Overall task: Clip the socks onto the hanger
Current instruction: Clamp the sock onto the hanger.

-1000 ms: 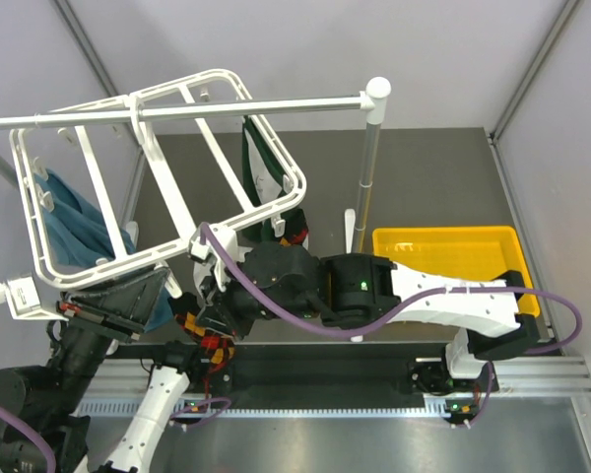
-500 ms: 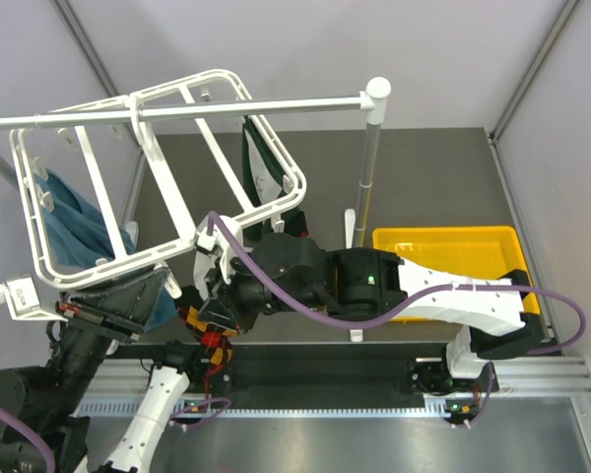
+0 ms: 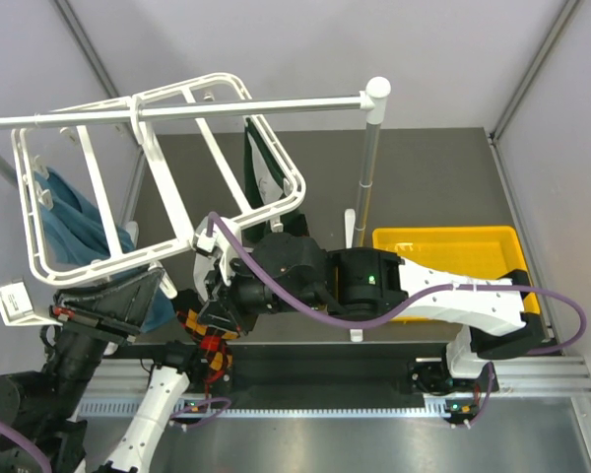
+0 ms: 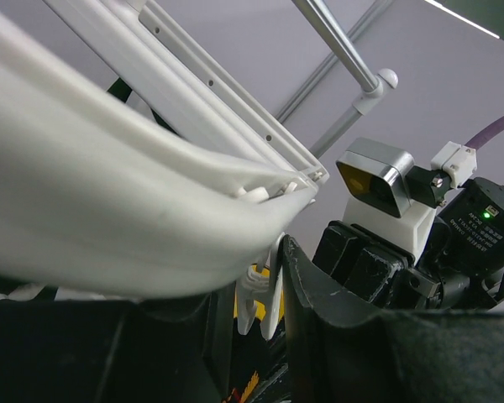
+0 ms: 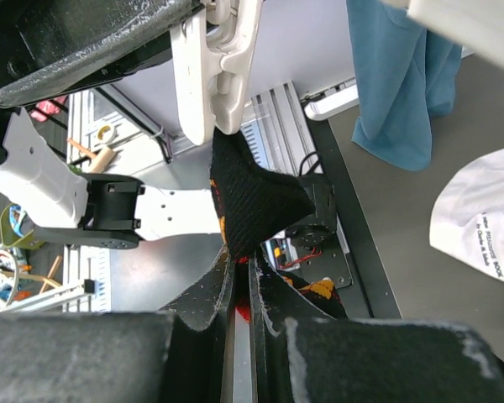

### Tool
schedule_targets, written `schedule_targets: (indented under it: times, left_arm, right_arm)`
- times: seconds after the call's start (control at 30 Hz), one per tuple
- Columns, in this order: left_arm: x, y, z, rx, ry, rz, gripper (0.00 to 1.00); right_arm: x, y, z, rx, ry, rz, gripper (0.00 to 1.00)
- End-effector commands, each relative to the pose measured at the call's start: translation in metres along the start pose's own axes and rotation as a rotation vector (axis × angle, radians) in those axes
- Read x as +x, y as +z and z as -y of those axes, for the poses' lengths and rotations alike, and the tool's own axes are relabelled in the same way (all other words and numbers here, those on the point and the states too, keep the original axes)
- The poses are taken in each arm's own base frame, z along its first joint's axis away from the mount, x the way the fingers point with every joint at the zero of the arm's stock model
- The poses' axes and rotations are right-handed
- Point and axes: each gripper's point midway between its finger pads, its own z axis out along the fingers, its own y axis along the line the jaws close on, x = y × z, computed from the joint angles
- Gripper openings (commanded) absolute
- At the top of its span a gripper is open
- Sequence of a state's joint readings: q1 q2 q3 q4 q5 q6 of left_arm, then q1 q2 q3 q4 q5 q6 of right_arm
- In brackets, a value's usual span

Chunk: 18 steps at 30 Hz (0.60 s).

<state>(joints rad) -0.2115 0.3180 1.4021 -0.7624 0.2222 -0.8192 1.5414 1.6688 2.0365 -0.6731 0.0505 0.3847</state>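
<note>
Looks partway done, at a guess: on the hanger (image 3: 170, 187), beyond the right gripper (image 5: 242, 269), a dark green sock (image 3: 261, 163) and a blue cloth (image 3: 74, 222) already hanging from the rim; in hand and not yet clipped, the dark argyle sock (image 5: 250, 197). Right gripper shut tight on that sock, fingers pressed together low on the fabric, a folded peak of it standing out ahead of the fingertips. Directly ahead of that peak, touching or almost touching it, a white clip (image 5: 217, 67) hanging from the rim; any bite of its jaws on the cloth impossible to tell. From the opposite side, the left gripper (image 4: 256, 290) partly closed about the same clip, with the rim lying across one finger; squeezing it open. Left to do, by this reading: let the clip, already squeezed open, bite the peak, then release. Little room for that: the two grippers nearly nose to nose, the rim's corner just above both, the rest of the argyle sock trailing below the right gripper toward the arm bases. Beyond the clip and to the left of the right gripper, the blue cloth, and close beside that gripper a white cloth (image 5: 483, 227), near enough to brush on a wide swing. Freer space behind the right gripper, back along its arm toward the yellow tray (image 3: 443, 233) and out over the dark table (image 3: 424, 177); higher up, the silver rail (image 3: 227, 105) and its post (image 3: 367, 172) as limits on any lift.
</note>
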Motion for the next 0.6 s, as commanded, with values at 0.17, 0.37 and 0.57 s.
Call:
schedule_targets:
  times: [0.17,0.37,0.57]
  left_arm:
    - [0.003,0.001,0.002,0.009,0.01,-0.026,0.0]
    - [0.007,0.0,0.002,0.016,-0.004,-0.04,0.0]
    - [0.006,-0.002,0.007,0.029,-0.006,-0.041,0.0]
  right_arm:
    - [-0.044,-0.023,-0.017,-0.06,-0.021,0.125,0.0]
    - [-0.052,-0.023,-0.014,-0.052,-0.027,0.143,0.0]
    - [-0.055,-0.019,-0.012,-0.056,-0.027,0.143,0.0]
